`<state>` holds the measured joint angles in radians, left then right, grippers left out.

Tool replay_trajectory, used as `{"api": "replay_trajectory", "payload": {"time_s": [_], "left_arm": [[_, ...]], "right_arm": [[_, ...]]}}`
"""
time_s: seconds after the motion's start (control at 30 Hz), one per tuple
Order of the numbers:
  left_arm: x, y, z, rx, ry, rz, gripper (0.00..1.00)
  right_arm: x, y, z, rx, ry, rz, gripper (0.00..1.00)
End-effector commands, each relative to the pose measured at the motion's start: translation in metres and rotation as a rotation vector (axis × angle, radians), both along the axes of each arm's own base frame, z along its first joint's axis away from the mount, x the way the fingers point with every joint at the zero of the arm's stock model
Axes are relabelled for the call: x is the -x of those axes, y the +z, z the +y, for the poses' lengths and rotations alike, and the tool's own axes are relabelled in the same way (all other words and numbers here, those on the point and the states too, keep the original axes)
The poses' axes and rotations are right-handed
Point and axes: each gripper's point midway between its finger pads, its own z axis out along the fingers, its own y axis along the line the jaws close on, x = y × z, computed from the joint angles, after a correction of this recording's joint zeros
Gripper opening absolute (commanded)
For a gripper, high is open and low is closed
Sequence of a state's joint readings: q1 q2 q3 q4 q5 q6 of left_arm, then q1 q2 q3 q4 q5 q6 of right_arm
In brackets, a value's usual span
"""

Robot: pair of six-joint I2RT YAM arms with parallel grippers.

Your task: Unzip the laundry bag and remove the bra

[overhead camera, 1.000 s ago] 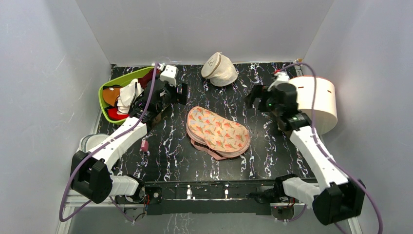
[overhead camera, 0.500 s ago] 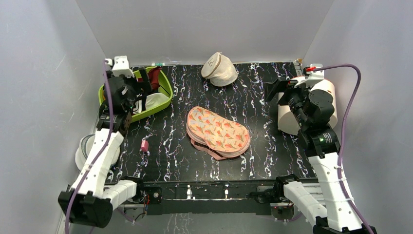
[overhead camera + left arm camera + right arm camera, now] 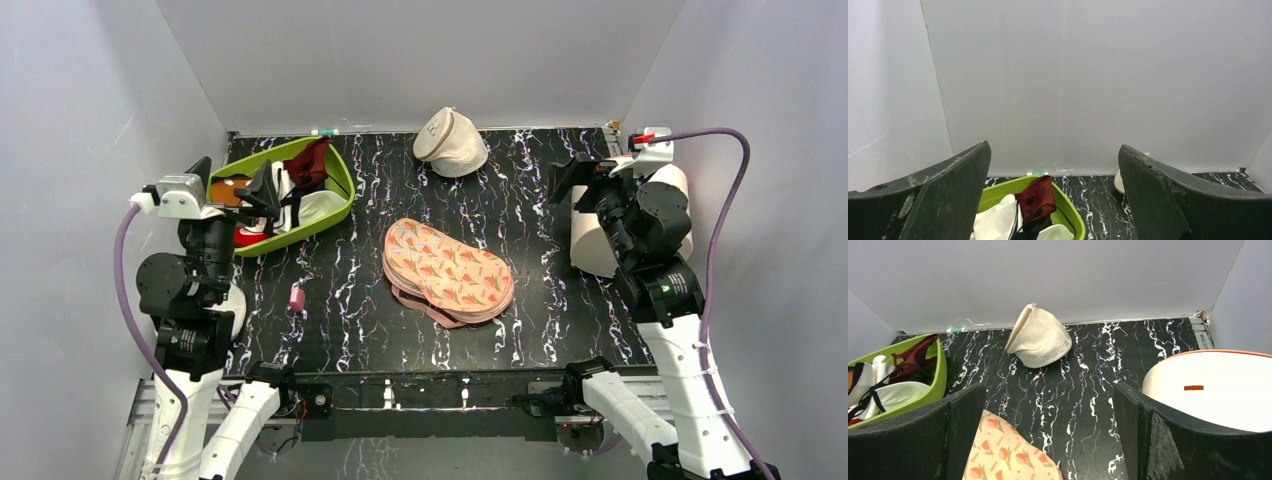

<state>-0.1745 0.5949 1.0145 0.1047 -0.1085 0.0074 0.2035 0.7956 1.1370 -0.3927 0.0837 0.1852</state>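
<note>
The peach-pink laundry bag lies flat mid-table, its pink edge layers showing; its corner shows in the right wrist view. A white padded cup with thin black straps, which looks like the bra, lies in the green basket among other clothes; it also shows in the left wrist view. My left gripper is open and empty, raised at the left by the basket. My right gripper is open and empty, raised at the right, apart from the bag.
A cream domed mesh pouch sits at the back middle. A white round bin stands at the right behind my right arm. A small pink object lies on the table left of the bag. A dark red garment lies in the basket.
My left arm has moved to the left and risen. My right arm drew back to the right and up, then barely moved. The bag has not moved.
</note>
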Motion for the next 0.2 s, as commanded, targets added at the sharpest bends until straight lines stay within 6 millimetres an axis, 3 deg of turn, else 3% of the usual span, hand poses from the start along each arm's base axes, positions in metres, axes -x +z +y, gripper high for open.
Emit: {"api": "replay_trajectory", "payload": {"time_s": [0.0, 0.17], "left_arm": [[-0.008, -0.009, -0.021, -0.041, -0.097, 0.013, 0.98], [-0.008, -0.012, -0.025, -0.061, -0.112, 0.021, 0.98]], "right_arm": [[0.008, 0.033, -0.006, -0.012, -0.024, -0.094, 0.98], [0.006, 0.023, -0.008, 0.004, -0.04, -0.071, 0.98]]}}
